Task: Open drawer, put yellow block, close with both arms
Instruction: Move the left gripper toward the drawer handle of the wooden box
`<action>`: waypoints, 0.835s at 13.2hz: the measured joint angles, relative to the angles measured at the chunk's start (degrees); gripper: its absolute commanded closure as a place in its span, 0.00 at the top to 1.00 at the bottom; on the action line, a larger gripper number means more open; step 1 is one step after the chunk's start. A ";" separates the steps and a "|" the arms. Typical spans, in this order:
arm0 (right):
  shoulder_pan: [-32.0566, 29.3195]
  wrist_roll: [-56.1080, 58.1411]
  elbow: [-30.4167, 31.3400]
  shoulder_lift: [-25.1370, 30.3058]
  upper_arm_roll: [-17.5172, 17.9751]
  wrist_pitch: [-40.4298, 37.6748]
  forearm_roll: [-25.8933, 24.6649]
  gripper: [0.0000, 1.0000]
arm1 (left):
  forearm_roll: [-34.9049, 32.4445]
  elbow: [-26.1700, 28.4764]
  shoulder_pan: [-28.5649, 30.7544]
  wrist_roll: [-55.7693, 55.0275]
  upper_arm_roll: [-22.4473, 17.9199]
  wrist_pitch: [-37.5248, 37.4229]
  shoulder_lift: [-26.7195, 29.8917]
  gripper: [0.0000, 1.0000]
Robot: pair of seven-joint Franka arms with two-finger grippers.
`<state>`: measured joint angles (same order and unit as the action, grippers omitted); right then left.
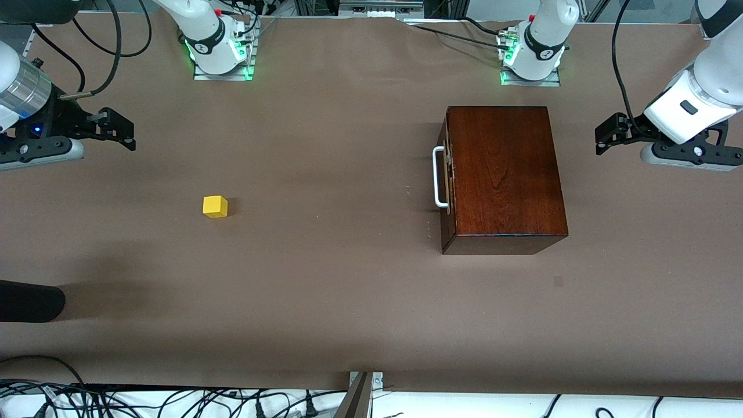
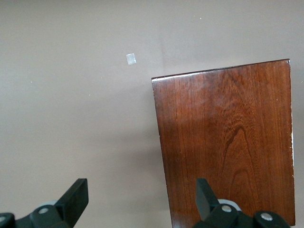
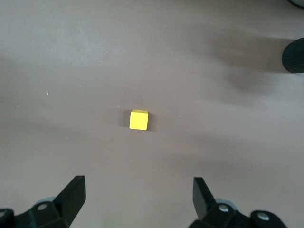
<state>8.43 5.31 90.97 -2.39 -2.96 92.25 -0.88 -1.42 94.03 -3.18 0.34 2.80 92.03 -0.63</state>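
Observation:
The dark mahogany box (image 1: 505,174) stands on the table toward the left arm's end. Its drawer (image 1: 446,180) is shut, so only the front panel and the white bar handle (image 1: 439,177) show, facing the right arm's end. The yellow block (image 1: 215,206) lies on the table toward the right arm's end, apart from the box. My left gripper (image 1: 603,139) is open and empty, over the table beside the box (image 2: 228,142). My right gripper (image 1: 119,130) is open and empty, over bare table, with the block (image 3: 138,119) ahead of its fingers.
A black cylinder (image 1: 29,302) juts in at the right arm's end, nearer the front camera than the block; it also shows in the right wrist view (image 3: 293,56). A small pale mark (image 2: 131,59) lies on the table near the box. Cables hang along the front edge.

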 measured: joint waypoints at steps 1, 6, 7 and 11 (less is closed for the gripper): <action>0.00 0.00 0.00 0.00 0.00 0.00 0.00 1.00 | 0.00 0.00 0.00 0.00 0.00 0.00 0.00 1.00; 0.00 0.00 0.00 0.00 0.00 0.00 0.00 1.00 | 0.00 0.00 0.00 0.00 0.00 0.00 0.00 1.00; 0.00 0.00 0.00 0.00 0.00 0.00 0.00 1.00 | 0.00 0.00 0.00 0.00 0.00 -0.08 0.00 1.00; 0.00 0.00 0.00 0.00 0.01 0.00 0.00 1.00 | 0.00 0.00 -0.06 0.00 0.04 -0.92 -0.20 1.00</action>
<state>8.43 5.31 90.97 -2.39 -2.95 92.25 -0.88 -1.43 94.03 -3.24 0.34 2.84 91.11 -0.83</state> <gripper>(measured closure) 0.000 0.000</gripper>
